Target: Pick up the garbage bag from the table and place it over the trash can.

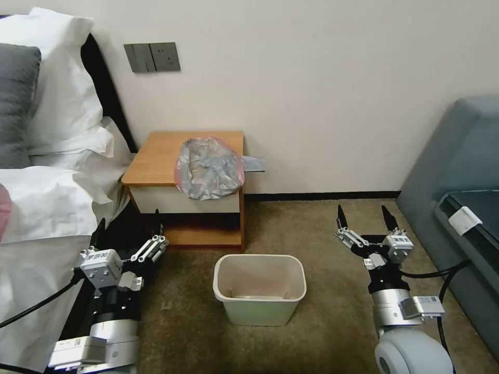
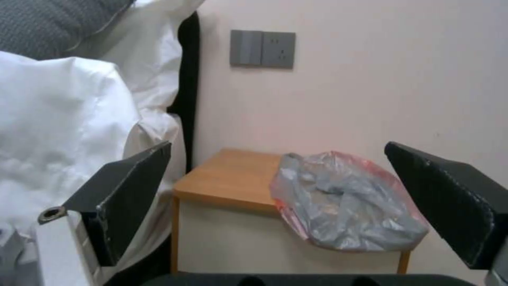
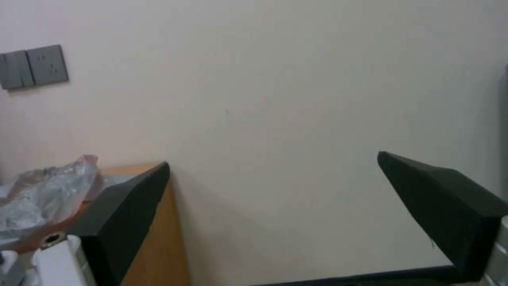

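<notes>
Jaws spread; crinkly garbage bag [image 1: 210, 168] untouched.

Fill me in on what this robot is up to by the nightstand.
Nothing is held yet. The garbage bag lies crumpled on the table, hanging over its front edge. The trash can stands unlined on the carpet below. The left pincer and right pincer hover high on either side of the trash can, both open.

A crumpled translucent grey garbage bag [image 1: 210, 169] with a pinkish-red edge lies on the orange-brown nightstand surface [image 1: 156, 158], drooping over its front edge. The pale green trash can [image 1: 259, 288] stands upright and unlined on the carpet just before the nightstand.
</notes>
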Robot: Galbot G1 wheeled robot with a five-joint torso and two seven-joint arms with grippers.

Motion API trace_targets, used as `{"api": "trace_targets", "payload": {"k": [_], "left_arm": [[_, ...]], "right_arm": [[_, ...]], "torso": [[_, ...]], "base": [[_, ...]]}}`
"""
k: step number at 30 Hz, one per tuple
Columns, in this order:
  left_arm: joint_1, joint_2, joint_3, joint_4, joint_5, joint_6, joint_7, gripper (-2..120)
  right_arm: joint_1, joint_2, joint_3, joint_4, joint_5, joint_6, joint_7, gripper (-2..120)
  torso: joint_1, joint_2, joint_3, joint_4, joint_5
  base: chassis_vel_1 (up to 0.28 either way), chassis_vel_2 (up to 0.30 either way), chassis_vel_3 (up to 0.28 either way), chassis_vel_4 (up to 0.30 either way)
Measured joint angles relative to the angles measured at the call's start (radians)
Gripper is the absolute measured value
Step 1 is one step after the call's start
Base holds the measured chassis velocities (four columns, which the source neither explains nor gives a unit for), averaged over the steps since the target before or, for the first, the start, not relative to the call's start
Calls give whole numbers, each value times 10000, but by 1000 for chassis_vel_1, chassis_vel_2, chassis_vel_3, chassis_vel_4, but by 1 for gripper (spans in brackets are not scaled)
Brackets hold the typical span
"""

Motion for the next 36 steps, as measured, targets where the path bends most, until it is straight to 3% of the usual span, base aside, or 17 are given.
{"api": "trace_targets", "payload": {"k": [6, 9, 10, 13, 19, 29, 32, 36], "left_arm": [[-5, 2, 7, 19, -38, -38, 0, 100], [-33, 83, -53, 32, -310, -86, -22, 100], [-33, 83, -53, 32, -310, -86, -22, 100], [142, 84, -108, 42, -461, -140, -100, 100], [511, -31, -120, 49, -509, -339, -54, 100], [866, -67, -146, 55, -443, -357, -53, 100], [951, -66, -164, 56, -443, -362, -50, 100], [1075, -10, -215, 59, -518, -366, -41, 100]], "right_arm": [[512, -452, -140, -191, 1080, -375, -25, 100], [1107, -1004, -304, -344, 2919, -818, -27, 100], [1107, -1004, -304, -344, 2919, -818, -27, 100], [1872, -1618, -391, -607, 5253, -1435, -14, 100], [2916, -1851, -909, -1243, 6744, -1899, 91, 100], [5069, -1600, -2616, -2697, 7465, -2043, 117, 100], [5582, -1373, -2944, -3131, 7979, -2095, 125, 100], [6372, -982, -3314, -3899, 9654, -2334, 135, 100]], "torso": [[0, 0, 0, 0, 0], [0, 0, 0, 0, 0], [0, 0, 0, 0, 0], [0, 0, 1, 2, 0], [0, 0, 1, 1, 0], [0, 0, 1, 3, -2], [0, 0, 2, 1, -1], [0, 0, 1, 1, -1]], "base": [[0, 0, 0, 0], [0, 0, 0, 0], [0, 0, 0, 0], [0, 0, 0, 0], [0, 0, 0, 0], [0, 0, 0, 0], [0, 0, 0, 0], [0, 0, 0, 0]]}}
